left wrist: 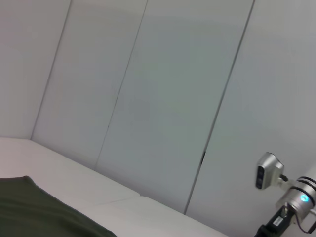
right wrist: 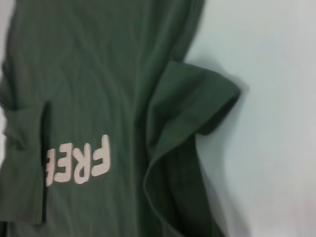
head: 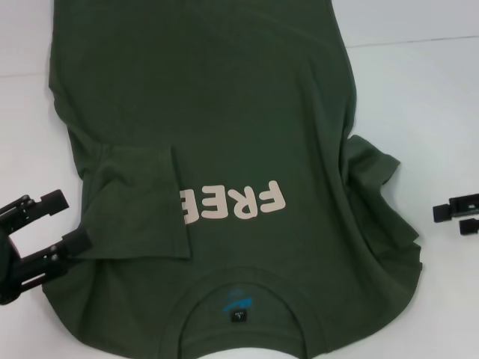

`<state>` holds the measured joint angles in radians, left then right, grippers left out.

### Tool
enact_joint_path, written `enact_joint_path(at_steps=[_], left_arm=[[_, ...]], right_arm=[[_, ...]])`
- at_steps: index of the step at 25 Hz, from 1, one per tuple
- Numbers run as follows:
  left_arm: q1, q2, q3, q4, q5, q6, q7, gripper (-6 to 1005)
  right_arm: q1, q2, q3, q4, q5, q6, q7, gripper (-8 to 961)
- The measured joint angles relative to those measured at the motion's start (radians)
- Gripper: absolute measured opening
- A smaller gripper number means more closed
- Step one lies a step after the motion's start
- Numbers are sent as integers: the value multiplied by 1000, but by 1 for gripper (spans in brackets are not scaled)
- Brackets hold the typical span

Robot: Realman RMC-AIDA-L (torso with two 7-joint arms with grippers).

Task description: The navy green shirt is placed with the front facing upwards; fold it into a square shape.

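The navy green shirt point(head: 224, 112) lies front up on the white table point(head: 426, 97), with its collar point(head: 239, 295) and neck label point(head: 238, 316) nearest me. On my left, its sleeve point(head: 135, 202) is folded inward over the chest and covers the end of the cream lettering point(head: 232, 202). The other sleeve point(head: 370, 168) sticks out, rumpled; the right wrist view shows that sleeve point(right wrist: 197, 103) puckered up beside the lettering point(right wrist: 79, 163). My left gripper point(head: 63, 222) is open at the shirt's left edge, holding nothing. My right gripper point(head: 458, 217) hangs off the shirt at the far right.
Bare white table point(right wrist: 266, 98) stretches right of the shirt. The left wrist view looks at grey wall panels point(left wrist: 163, 98), a corner of the shirt point(left wrist: 34, 212), and the right arm point(left wrist: 291, 202) in the distance.
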<state>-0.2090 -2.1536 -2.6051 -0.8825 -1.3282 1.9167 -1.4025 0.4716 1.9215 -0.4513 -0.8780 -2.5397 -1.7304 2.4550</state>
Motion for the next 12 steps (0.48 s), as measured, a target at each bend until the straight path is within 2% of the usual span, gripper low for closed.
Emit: enact_joint_path(at_steps=[12], left_arm=[[6,-5,-34,-2,0,22,-1,781]], right_arm=[[82,16,-4,78,-15,89,27,850]])
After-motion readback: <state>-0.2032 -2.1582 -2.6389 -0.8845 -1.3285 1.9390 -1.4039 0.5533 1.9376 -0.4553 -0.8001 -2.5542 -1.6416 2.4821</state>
